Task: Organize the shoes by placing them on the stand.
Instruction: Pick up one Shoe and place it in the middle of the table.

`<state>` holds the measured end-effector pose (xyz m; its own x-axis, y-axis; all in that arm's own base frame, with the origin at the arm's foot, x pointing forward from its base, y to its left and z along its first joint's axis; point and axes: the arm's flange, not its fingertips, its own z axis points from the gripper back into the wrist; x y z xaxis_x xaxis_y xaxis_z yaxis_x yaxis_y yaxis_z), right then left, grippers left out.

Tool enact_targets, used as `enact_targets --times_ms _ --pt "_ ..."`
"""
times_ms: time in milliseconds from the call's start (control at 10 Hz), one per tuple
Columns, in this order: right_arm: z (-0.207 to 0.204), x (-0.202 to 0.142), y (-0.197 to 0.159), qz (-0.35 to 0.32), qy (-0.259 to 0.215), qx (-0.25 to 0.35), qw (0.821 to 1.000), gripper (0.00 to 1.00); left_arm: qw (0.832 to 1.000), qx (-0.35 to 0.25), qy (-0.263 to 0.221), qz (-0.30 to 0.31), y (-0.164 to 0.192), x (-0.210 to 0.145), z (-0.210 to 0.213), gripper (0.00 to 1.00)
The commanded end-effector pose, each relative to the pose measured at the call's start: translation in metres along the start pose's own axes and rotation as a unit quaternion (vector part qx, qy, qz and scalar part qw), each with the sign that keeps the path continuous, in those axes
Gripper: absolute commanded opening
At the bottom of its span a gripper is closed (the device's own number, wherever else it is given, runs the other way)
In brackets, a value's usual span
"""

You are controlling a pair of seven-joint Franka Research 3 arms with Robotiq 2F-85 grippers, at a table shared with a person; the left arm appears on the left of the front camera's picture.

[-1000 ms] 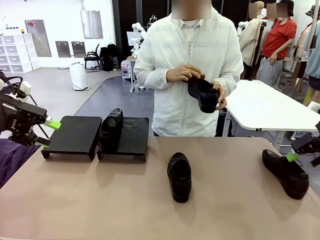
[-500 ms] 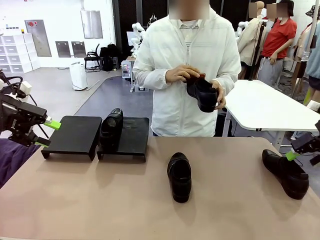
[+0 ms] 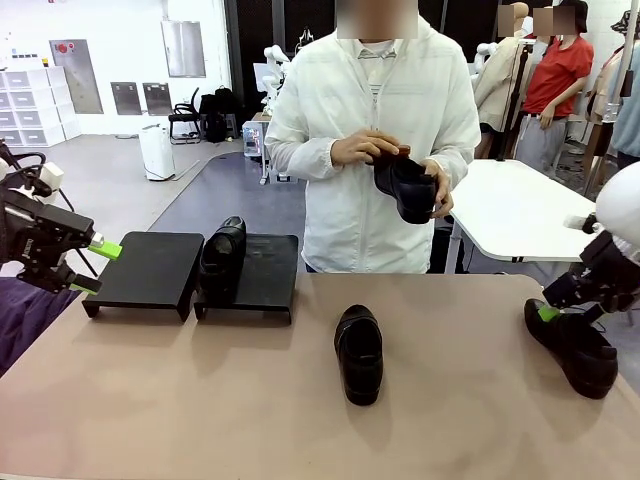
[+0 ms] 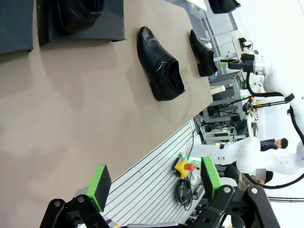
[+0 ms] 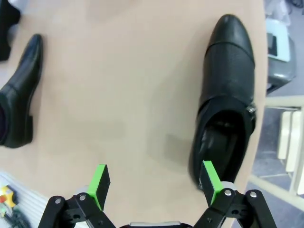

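Front view: four shoes, both grippers spread and empty.
One shoe (image 3: 222,255) sits on the stand (image 3: 150,270); middle shoe (image 3: 359,352) and right shoe (image 3: 572,347) lie on the table (image 3: 200,400); the person's hands (image 3: 365,148) hold the fourth shoe (image 3: 405,188). Left gripper (image 3: 95,266) is beside the stand, right gripper (image 5: 153,166) by the right shoe's heel.

Two matte-black stand sections (image 3: 150,268) sit side by side, far left on the worktop (image 3: 180,400). First glossy black shoe (image 3: 222,258) stands on the right section's left edge. Middle shoe (image 3: 359,353) lies mid-worktop, right-hand shoe (image 3: 572,348) lies at the right edge, and the fourth shoe (image 3: 405,187) is up in a person's hands (image 3: 365,148).
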<state>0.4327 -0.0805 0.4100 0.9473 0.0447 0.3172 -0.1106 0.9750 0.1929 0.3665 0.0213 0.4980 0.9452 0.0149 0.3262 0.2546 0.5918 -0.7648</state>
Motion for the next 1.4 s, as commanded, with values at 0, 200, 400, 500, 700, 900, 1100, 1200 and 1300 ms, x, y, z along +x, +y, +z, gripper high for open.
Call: enact_targets --times_ms 0,200,400,500,700,900,1100,1200,1300 --pt "-0.016 0.012 -0.015 0.013 -0.026 -0.029 0.999 1.00 1.000 0.001 0.004 0.004 -0.001 -0.001 0.001 0.98" --pt "-0.036 0.017 -0.032 0.030 -0.046 -0.043 0.998 1.00 1.000 0.001 0.004 0.004 -0.001 -0.001 0.001 0.98" --pt "-0.055 0.020 -0.046 0.037 -0.038 -0.030 0.998 1.00 1.000 0.001 0.004 0.004 -0.001 -0.001 0.001 0.98" --pt "-0.059 0.021 -0.048 0.029 -0.030 -0.010 0.999 1.00 1.000 0.001 0.004 0.004 -0.001 -0.001 0.001 0.98" --pt "-0.060 0.020 -0.045 0.028 -0.029 -0.003 0.999 1.00 1.000 0.001 0.004 0.004 -0.001 -0.001 0.001 0.98" --pt "-0.063 0.018 -0.045 0.028 -0.019 0.014 0.999 1.00 1.000 0.001 0.004 0.004 -0.001 -0.001 0.001 0.98" --pt "-0.075 0.016 -0.042 0.027 0.010 0.008 1.000 1.00 1.000 0.001 0.004 0.004 -0.001 -0.001 0.001 0.98" --pt "-0.078 0.016 -0.042 0.028 0.023 0.014 0.999 1.00 1.000 0.001 0.004 0.004 -0.001 -0.001 0.001 0.98" --pt "-0.079 0.015 -0.043 0.023 0.036 0.007 0.999 1.00 1.000 0.001 0.004 0.004 -0.001 -0.001 0.001 0.98"
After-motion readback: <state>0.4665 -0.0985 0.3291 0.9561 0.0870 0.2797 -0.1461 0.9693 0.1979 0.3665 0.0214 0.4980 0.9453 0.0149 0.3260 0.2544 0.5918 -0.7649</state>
